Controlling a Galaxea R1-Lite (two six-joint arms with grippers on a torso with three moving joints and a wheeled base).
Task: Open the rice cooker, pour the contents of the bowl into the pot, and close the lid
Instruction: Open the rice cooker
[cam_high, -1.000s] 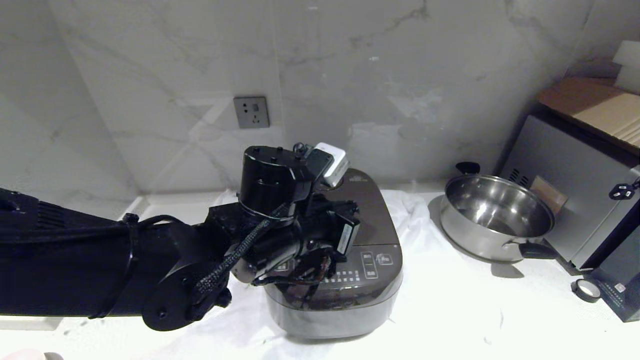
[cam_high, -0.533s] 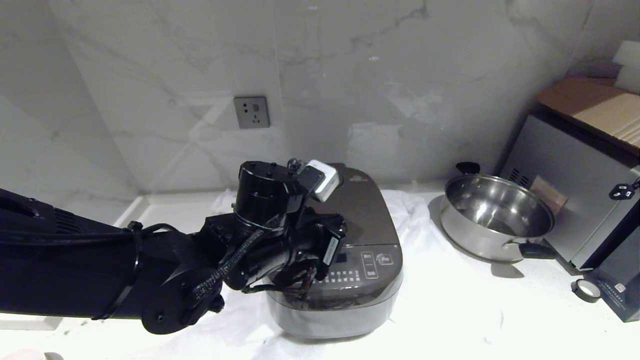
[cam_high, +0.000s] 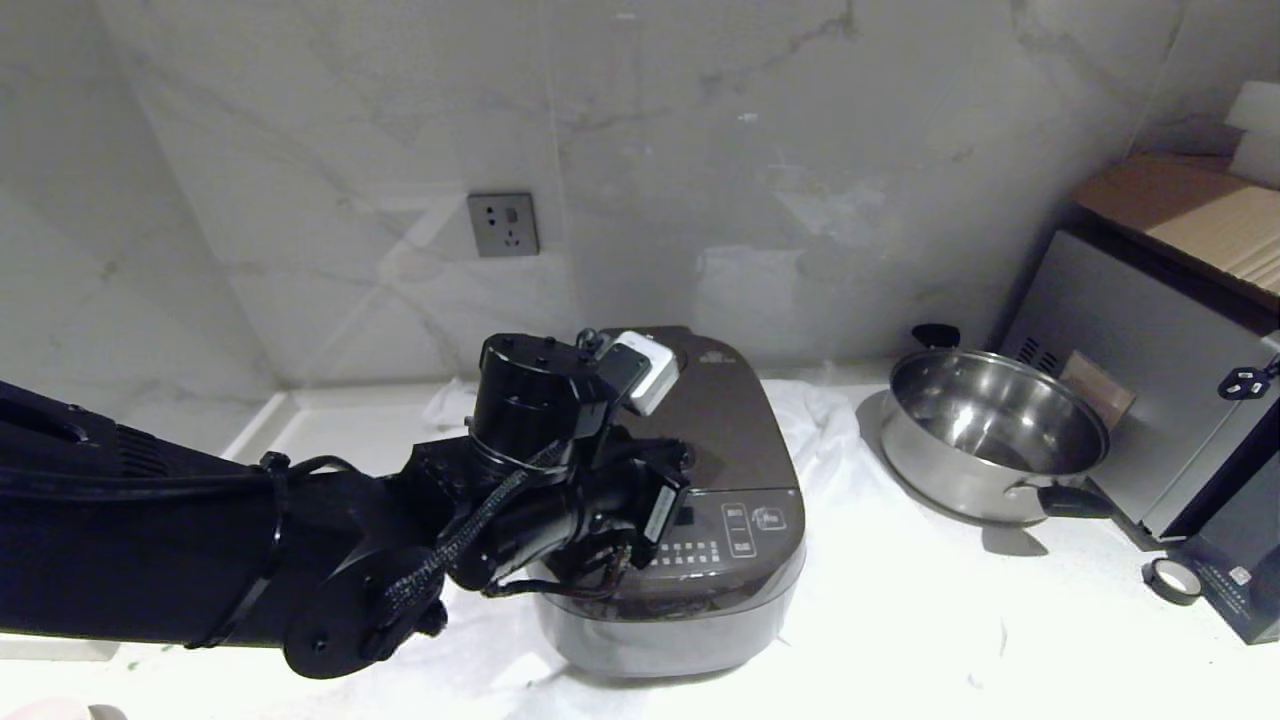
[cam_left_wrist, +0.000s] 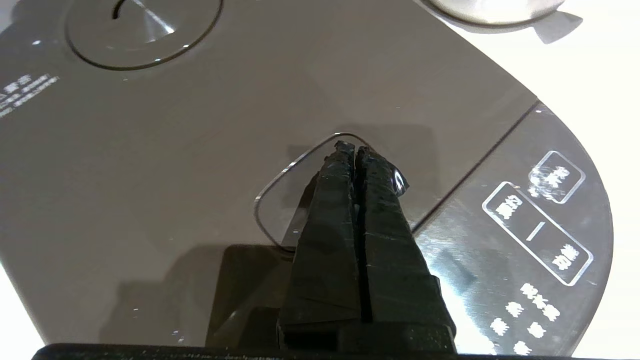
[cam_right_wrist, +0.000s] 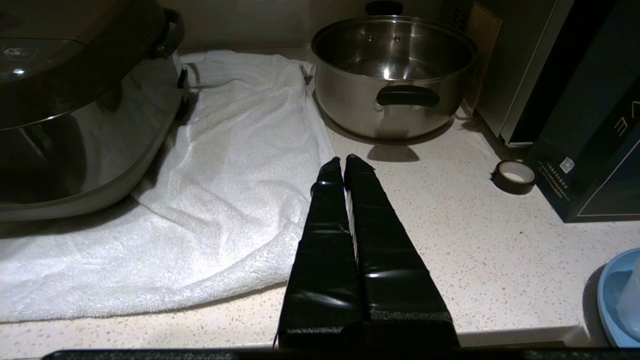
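Left gripper (cam_left_wrist: 355, 148) is clenched, holding nothing, tips on or just above the release button (cam_left_wrist: 300, 200) of the lid (cam_left_wrist: 200, 125). The rice cooker (cam_high: 700, 520) sits directly beneath it, lid down. Recommendation: press straight down, tips centred on the button, then lift clear so the lid can swing. Right gripper (cam_right_wrist: 345, 165) is clenched, idle over the desk (cam_right_wrist: 475, 240). The bowl is visible at the right edge of the right wrist view.

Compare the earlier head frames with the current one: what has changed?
The left gripper, fingers shut, has sunk and drawn toward the camera over the rice cooker; its tips now sit at the release button on the lid. The lid remains closed; the steel pan and right gripper are unmoved.
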